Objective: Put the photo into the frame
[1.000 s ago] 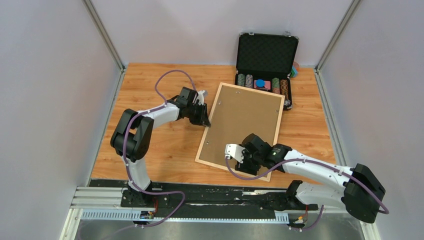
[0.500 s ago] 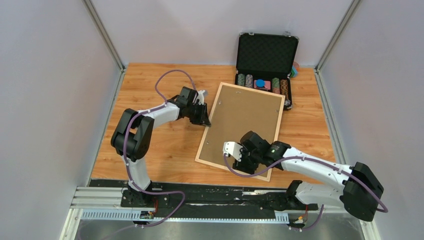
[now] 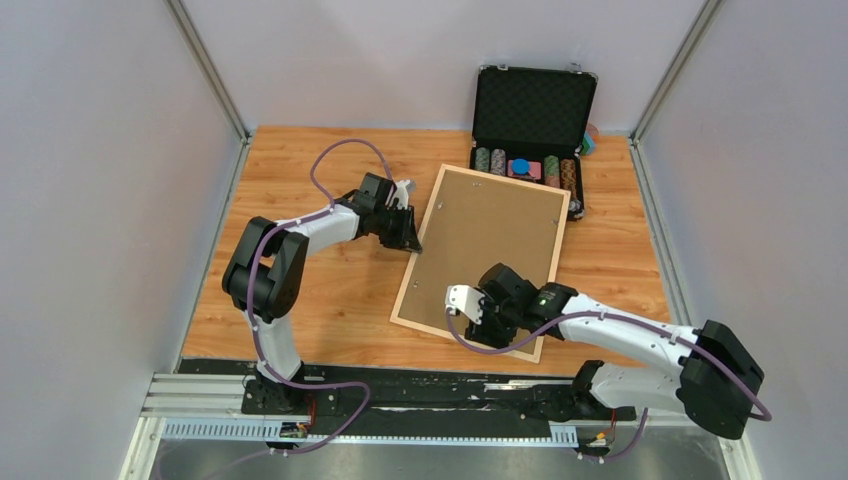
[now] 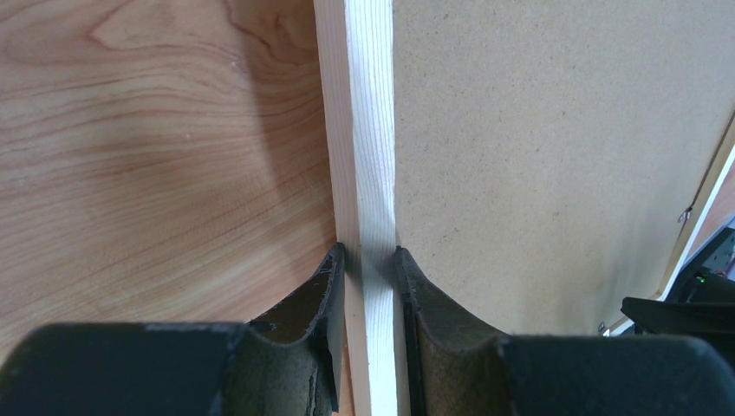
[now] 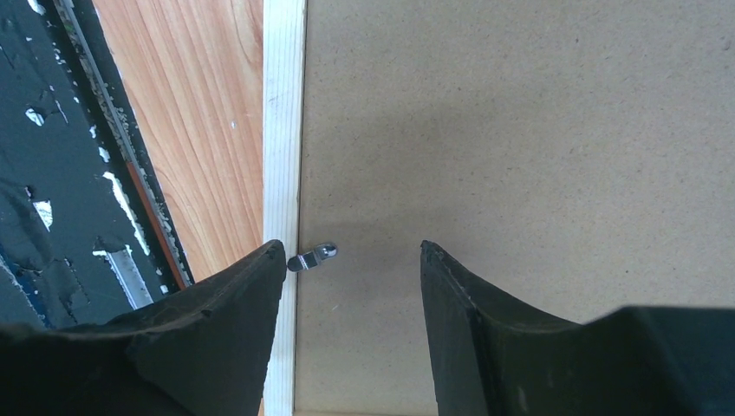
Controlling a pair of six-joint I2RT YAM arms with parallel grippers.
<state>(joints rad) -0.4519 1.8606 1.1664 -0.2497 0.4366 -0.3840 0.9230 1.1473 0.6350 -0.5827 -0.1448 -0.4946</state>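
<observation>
- The frame [image 4: 364, 130] lies face down on the table [image 3: 320, 290], its backing board [image 3: 490, 225] facing up.
- The left gripper [image 4: 370, 260] pinches the frame's side rail.
- The right gripper [image 5: 351, 260] is spread above the near rail, with a metal clip [image 5: 312, 256] between its fingers.

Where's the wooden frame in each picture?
Top view: the frame lies askew in the centre.
Left wrist: its pale edge runs up the middle, pinched in the jaws of the left gripper.
Right wrist: its edge runs up left of centre.
Shared landmark: the brown backing board inside it.
</observation>
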